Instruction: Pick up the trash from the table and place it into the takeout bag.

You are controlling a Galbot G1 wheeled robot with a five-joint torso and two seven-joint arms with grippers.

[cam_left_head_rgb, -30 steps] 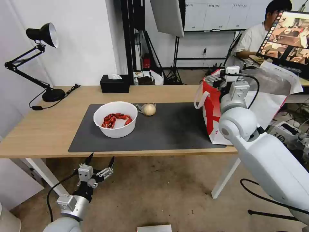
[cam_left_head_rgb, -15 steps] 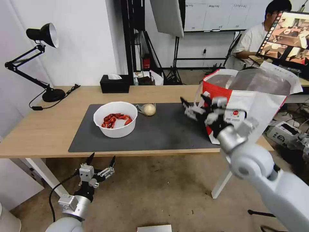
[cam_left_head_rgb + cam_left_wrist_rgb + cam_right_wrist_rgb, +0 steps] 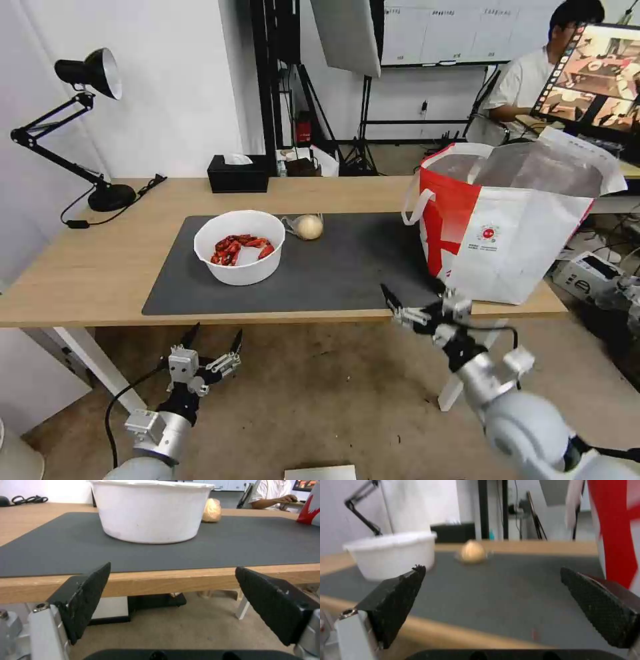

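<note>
A white bowl of red crayfish shells (image 3: 239, 247) stands on the dark grey mat (image 3: 347, 273) of the light-wood table (image 3: 100, 267). Just right of it lies a beige bun in clear wrap (image 3: 309, 227). The white-and-red takeout bag (image 3: 507, 220) stands open at the table's right end. My left gripper (image 3: 213, 335) hangs open and empty below the table's front edge, facing the bowl (image 3: 150, 510) and bun (image 3: 211, 510). My right gripper (image 3: 413, 297), also open and empty, sits at the front edge near the bag's lower left corner, looking across the mat at the bowl (image 3: 393, 552), bun (image 3: 472, 551) and bag (image 3: 616, 530).
A black desk lamp (image 3: 87, 73) stands at the table's far left and a black tissue box (image 3: 237, 173) at its back edge. White table legs (image 3: 460, 380) run down under the front corners. Bare floor lies below both arms.
My right arm has swung from above the bag down past its front to the table's front edge, fingers open throughout. The left gripper has sunk slightly.
</note>
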